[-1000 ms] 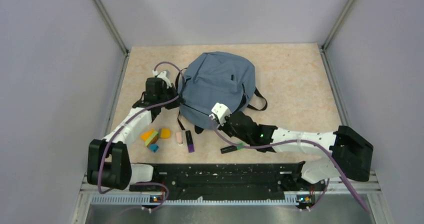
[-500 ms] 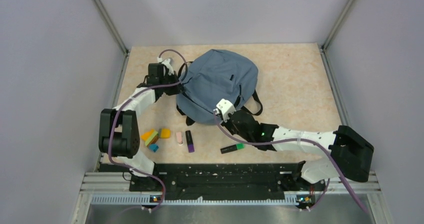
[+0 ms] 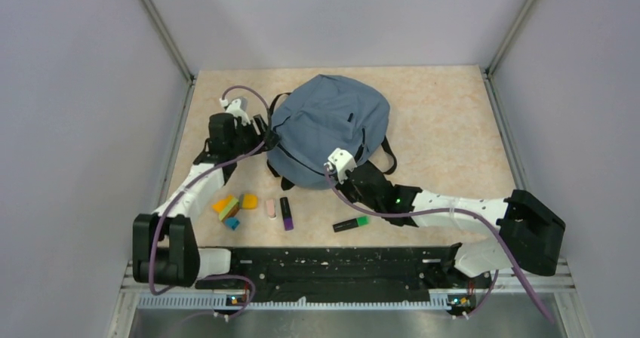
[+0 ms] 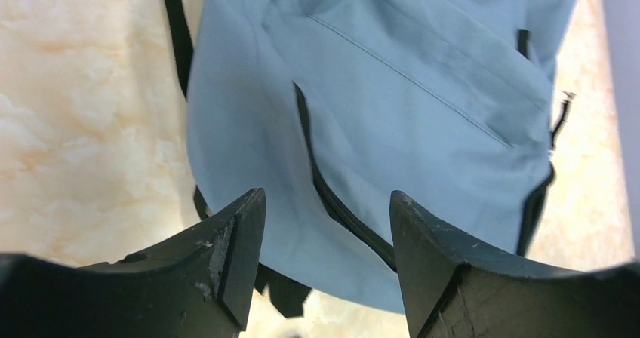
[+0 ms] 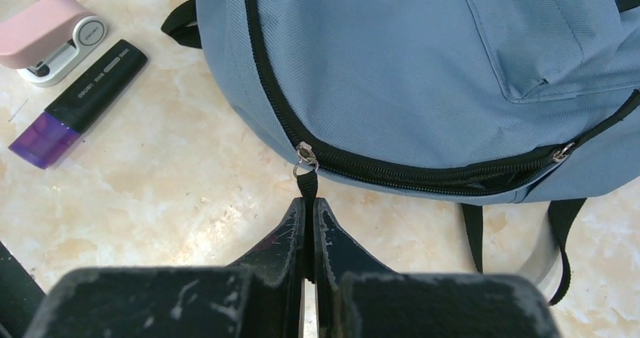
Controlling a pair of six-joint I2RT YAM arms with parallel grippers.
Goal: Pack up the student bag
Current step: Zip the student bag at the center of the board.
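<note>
Change: left gripper (image 4: 324, 202) has just let go. A second ago it was pinched shut at the left edge of the student bag (image 3: 328, 127); now its jaws stand apart with nothing between them, pointing at the bag's left side from just beside it. The bag has also slid slightly toward the far side of the counter (image 3: 445, 127) in that time.

Right gripper (image 5: 308, 202) has not changed: it is clamped on the black zipper pull (image 5: 306, 183) at the bag's near edge, with the slider (image 5: 304, 154) right above the tips.

Bag lies flat, centre-far on the counter, front pocket up, straps poking out underneath.

Judgement: the bag has lost its brace on the left, so a zip pull by the right gripper alone would likely drag the soft fabric rather than run the slider. The zip right of the slider gapes open, and a dark slit in the left wrist view may be an opened stretch. Cannot tell how far. No packing is possible yet.

Around, all unpacked on the near counter:
- purple highlighter (image 5: 79, 100)
- pink-and-white dispenser (image 5: 49, 32) next to it
- green highlighter (image 3: 351, 222) just beside the right forearm
- coloured blocks (image 3: 229, 208) by the left arm

In the way: the right arm lies between the bag's near edge and the green highlighter.
</note>
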